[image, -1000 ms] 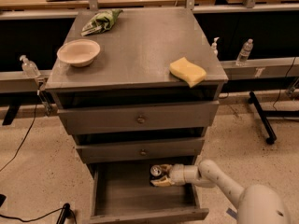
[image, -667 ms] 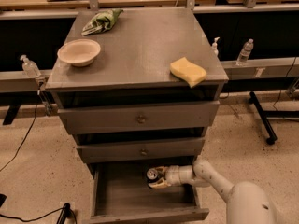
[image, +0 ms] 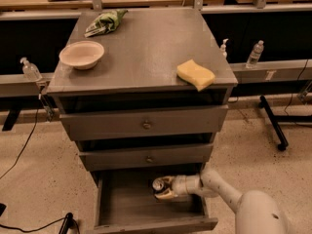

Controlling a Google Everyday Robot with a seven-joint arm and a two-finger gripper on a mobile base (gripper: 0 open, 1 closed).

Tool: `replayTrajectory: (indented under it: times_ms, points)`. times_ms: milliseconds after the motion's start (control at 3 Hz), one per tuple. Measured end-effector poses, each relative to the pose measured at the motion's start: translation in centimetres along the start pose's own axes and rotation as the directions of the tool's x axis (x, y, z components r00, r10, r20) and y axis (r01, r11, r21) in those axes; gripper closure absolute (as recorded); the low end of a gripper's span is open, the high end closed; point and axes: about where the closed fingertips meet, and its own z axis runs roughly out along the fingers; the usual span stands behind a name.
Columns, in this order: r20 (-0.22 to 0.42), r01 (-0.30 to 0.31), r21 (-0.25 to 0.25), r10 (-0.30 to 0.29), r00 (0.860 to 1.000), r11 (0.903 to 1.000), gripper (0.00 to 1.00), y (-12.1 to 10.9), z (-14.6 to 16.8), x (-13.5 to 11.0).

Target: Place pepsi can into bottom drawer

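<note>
The bottom drawer is pulled open below two closed drawers of the grey cabinet. My gripper reaches in from the right, over the drawer's back half. It is shut on the pepsi can, which is held roughly upright with its silver top facing up. The can is inside the drawer's outline, low over the drawer floor; I cannot tell whether it touches the floor. My white arm runs from the lower right corner into the drawer.
The cabinet top holds a beige bowl, a green bag and a yellow sponge. Bottles stand on a ledge behind. A cable lies on the floor at left, a black stand foot at right.
My gripper has moved further left and deeper into the bottom drawer with the can in it. The drawer and the cabinet's other things have not moved.
</note>
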Motion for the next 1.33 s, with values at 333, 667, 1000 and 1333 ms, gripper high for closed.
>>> replayTrajectory:
  times_ms: [333,667,1000,1333]
  points:
    - [-0.093,-0.038,-0.067,0.032,0.995,0.9970,1.00,3.3,3.4,3.5]
    - [-0.146,-0.070,-0.088,0.056,0.988,0.9937,1.00,4.7,5.6,6.0]
    - [-0.148,-0.072,-0.090,0.058,0.987,0.9934,0.82,4.7,5.7,5.9]
    - [-0.145,-0.073,-0.095,0.059,0.988,0.9928,0.53,5.0,6.0,5.8]
